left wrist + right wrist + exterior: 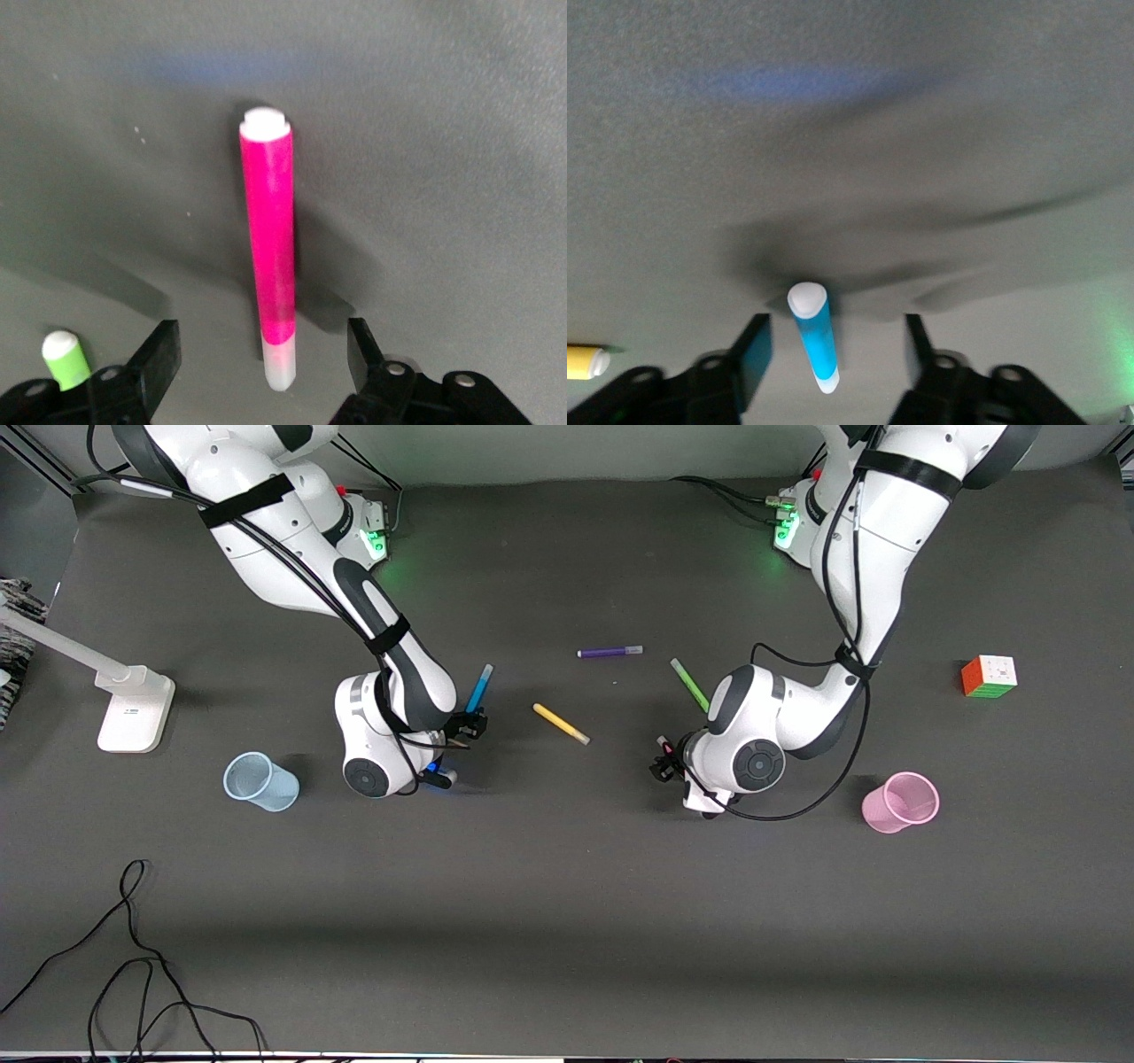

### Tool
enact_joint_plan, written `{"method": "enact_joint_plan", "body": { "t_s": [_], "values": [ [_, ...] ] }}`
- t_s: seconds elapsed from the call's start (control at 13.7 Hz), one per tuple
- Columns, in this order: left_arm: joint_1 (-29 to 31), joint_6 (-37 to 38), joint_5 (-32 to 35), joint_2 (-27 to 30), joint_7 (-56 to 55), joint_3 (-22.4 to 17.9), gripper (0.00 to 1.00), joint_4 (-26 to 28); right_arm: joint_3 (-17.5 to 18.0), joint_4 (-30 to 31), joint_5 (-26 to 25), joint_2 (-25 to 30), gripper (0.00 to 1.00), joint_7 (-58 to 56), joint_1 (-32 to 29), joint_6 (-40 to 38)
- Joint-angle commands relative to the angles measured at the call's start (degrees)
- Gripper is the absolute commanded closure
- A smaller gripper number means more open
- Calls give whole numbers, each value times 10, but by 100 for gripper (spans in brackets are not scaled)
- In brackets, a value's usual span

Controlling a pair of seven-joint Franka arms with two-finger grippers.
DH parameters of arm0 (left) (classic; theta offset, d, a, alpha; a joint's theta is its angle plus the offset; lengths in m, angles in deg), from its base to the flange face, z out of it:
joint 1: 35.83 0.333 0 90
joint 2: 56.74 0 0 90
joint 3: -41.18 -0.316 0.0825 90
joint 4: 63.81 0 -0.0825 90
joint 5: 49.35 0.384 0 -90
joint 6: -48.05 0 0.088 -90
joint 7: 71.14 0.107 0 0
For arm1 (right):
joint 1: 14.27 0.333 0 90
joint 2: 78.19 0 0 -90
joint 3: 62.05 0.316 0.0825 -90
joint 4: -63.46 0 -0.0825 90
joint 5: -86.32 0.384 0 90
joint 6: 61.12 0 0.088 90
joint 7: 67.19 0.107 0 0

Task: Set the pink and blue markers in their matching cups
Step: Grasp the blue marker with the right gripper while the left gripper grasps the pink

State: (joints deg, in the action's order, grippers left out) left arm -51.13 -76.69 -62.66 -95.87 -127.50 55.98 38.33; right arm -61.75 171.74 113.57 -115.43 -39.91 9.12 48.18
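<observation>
The blue marker [478, 688] lies on the dark mat beside the right arm's wrist. My right gripper [469, 726] is low over it and open, with the marker's capped end [815, 341] between the fingers [753, 359], untouched. The pink marker [270, 257] lies flat on the mat. My left gripper [263, 354] is open around its pale cap end, with clear gaps on both sides. In the front view my left gripper [663, 766] hides most of the pink marker [662, 741]. The pale blue cup [260, 781] stands toward the right arm's end, the pale pink cup [900, 802] toward the left arm's end.
A purple pen [609, 652], a yellow pen [561, 724] and a green pen [689, 684] lie between the arms. The green pen's end [66, 359] shows by my left gripper. A colour cube [989, 676], a white lamp base [135, 708] and loose black cables [133, 957] sit at the table's edges.
</observation>
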Motion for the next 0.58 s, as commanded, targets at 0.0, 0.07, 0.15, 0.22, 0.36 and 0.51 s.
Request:
{"method": "enact_joint_plan", "body": {
  "t_s": [0.0,0.07,0.15,0.22,0.36,0.51],
  "values": [
    [-10,3,-9,0,-17,-5,28,-7,-4,11,16,11,90,3,-2,8],
    [-10,3,-9,0,-17,-5,33,-7,-4,11,16,10,99,1,-4,8],
    [-10,5,-9,0,-17,-5,35,-7,-4,11,16,9,100,1,-5,8],
    [-9,5,-9,1,-16,-5,38,-7,-6,11,16,9,100,1,-5,8],
    [-10,5,-9,1,-16,-5,54,-7,-7,8,16,18,100,1,-6,-2],
    [-10,6,-9,1,-16,-4,81,-7,-12,-6,12,42,100,1,-20,-49]
  ]
}}
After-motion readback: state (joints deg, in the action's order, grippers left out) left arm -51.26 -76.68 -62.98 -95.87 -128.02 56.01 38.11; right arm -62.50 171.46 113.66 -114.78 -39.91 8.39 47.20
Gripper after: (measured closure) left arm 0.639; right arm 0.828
